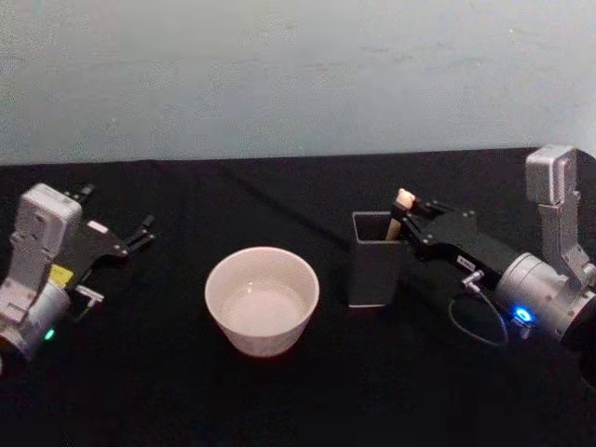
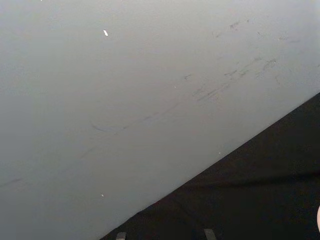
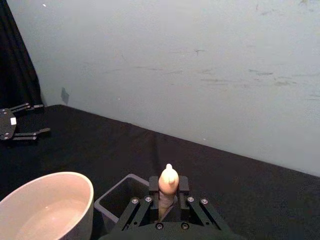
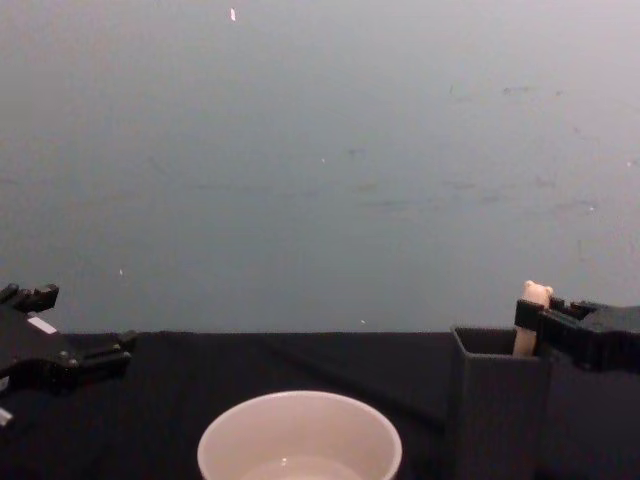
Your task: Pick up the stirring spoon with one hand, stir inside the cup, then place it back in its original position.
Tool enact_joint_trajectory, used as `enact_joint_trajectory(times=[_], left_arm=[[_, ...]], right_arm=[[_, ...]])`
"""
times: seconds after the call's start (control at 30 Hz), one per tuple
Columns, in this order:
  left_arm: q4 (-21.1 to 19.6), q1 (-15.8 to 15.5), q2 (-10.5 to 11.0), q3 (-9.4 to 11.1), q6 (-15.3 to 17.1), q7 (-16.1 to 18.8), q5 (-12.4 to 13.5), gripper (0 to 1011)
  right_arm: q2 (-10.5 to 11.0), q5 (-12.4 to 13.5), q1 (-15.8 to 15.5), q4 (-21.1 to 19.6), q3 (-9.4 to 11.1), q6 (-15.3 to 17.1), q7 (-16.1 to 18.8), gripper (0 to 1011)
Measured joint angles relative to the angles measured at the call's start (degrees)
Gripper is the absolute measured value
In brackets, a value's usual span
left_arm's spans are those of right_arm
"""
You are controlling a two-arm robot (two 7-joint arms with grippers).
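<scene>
Stirring spoon [image 1: 404,199] stands upright in the dark holder [image 1: 372,275], toward the bench's right edge, with the right claw [image 1: 402,222] clamped on its beige handle above the rim. Lifting it, stirring in the cup [image 1: 265,335] at mid-bench and returning it all look undone, I judge. The left claw [image 1: 140,231] sits near the left edge, fingers apart. The right wrist view shows both fingers pressing the handle; the chest view shows the bear head from the side.

One spoon [image 1: 404,198], one cup [image 1: 262,341], one holder [image 1: 374,275]
</scene>
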Motion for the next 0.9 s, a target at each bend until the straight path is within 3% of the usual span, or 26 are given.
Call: enact_joint_trajectory(times=[0.9], left_arm=[[0.0, 0.0, 0.0, 0.0, 0.0, 0.0, 0.0, 1001]], right_arm=[[-0.2, -0.4, -0.6, -1.1, 0.7, 0.4, -0.4, 213]])
